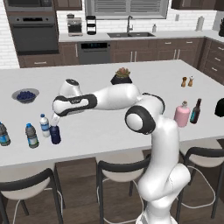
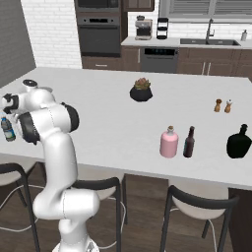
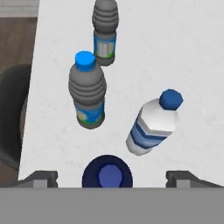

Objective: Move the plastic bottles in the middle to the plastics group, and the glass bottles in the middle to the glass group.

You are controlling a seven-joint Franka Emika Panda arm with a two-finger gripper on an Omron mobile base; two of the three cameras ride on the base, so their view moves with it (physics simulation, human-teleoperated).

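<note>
In the hand view the gripper (image 3: 111,178) is hanging straight over the navy bottle (image 3: 107,176), its two fingertips standing wide apart on either side of the bottle and touching nothing. The navy bottle is standing upright on the white island counter (image 1: 109,122) near the front edge, seen in the left base view just beside the clear bottle (image 1: 44,125). In the hand view that clear bottle (image 3: 153,123) is showing a blue-looking cap and a blue-striped label. Just beyond it, the two greyish blue-capped bottles (image 3: 87,94) are standing one behind the other, and in the left base view they are lining up toward the counter's left end. Well apart, far along the counter to the right, the pink bottle (image 1: 182,114) is standing just beside the dark brown bottle (image 1: 195,111). Farther back, a bowl of blue berries (image 1: 25,95), a potted plant (image 1: 122,76) and two small shakers (image 1: 187,81) are sitting on the counter.
</note>
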